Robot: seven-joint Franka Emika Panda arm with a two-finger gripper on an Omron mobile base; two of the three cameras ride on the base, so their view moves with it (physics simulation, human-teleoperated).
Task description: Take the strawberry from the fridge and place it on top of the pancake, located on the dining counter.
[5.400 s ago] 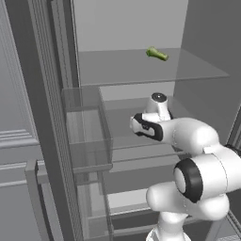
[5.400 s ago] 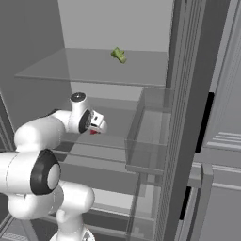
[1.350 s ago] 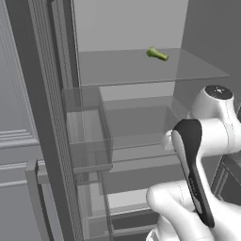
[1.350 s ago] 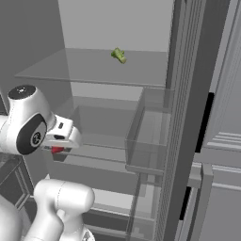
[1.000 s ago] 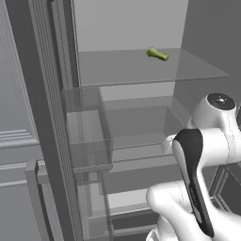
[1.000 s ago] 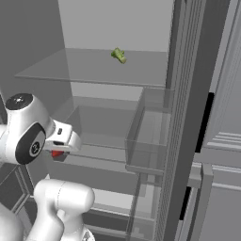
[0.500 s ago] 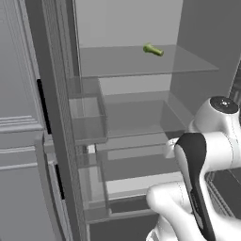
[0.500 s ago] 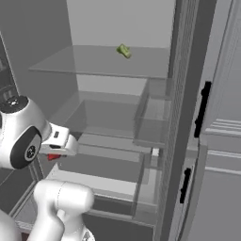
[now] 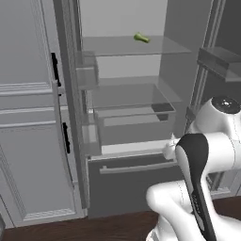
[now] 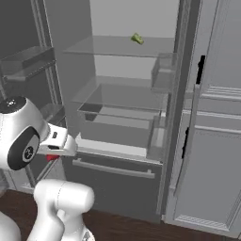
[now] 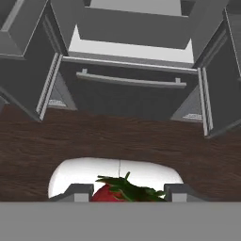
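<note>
Hand view – gripper (image 11: 125,194) clamps the strawberry (image 11: 109,193) at bottom centre; the fridge (image 9: 127,108) now sits farther off – the base has backed away.

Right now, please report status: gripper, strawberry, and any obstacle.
Gripper shut on strawberry, outside the fridge. Fridge doors open. Small green item on upper shelf. Nothing blocking seen.

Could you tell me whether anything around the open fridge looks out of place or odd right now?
Nothing looks spilled or damaged. The tall dark grey fridge stands wide open, and a small elongated green item lies alone on its top glass shelf. The small bright red strawberry sits between the pincer tips, out of the fridge.
</note>
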